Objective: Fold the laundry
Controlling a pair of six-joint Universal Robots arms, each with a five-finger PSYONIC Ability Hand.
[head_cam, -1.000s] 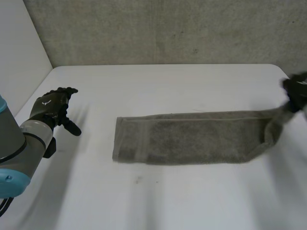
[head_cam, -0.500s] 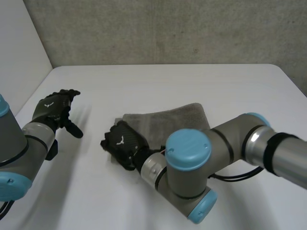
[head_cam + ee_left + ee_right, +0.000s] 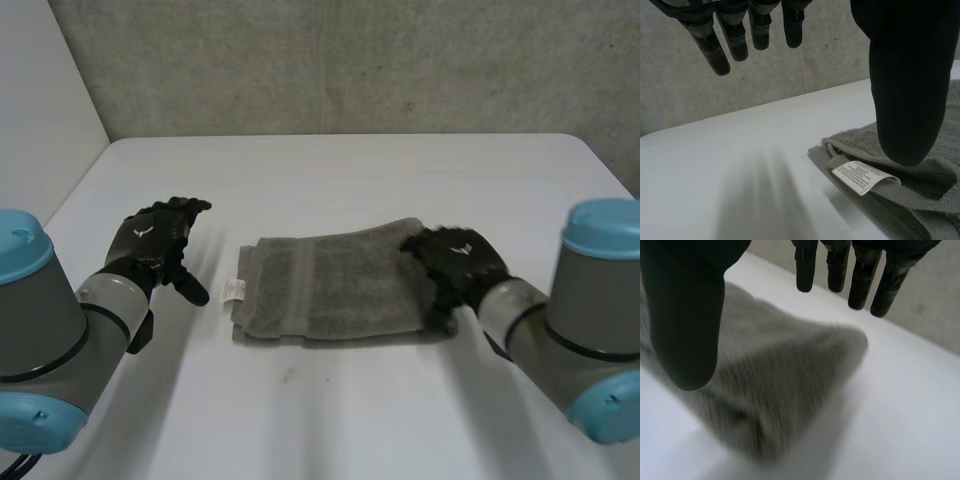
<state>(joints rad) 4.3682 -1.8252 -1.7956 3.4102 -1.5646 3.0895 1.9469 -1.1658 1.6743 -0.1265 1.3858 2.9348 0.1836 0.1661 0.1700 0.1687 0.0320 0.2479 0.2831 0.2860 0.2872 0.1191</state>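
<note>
Towel (image 3: 335, 288) grey terry cloth, rough; table (image 3: 350, 170) smooth matt white.

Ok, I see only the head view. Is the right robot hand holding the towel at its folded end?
Observer: No. In its wrist view the right robot hand is open, with fingers straight and thumb apart. The towel lies under it and nothing is pinched.
Operator: And what is the small white thing at the towel's other end?
Observer: It is a label with printed lines, sticking out from the towel's edge, close by the thumb of the left robot hand.
</note>
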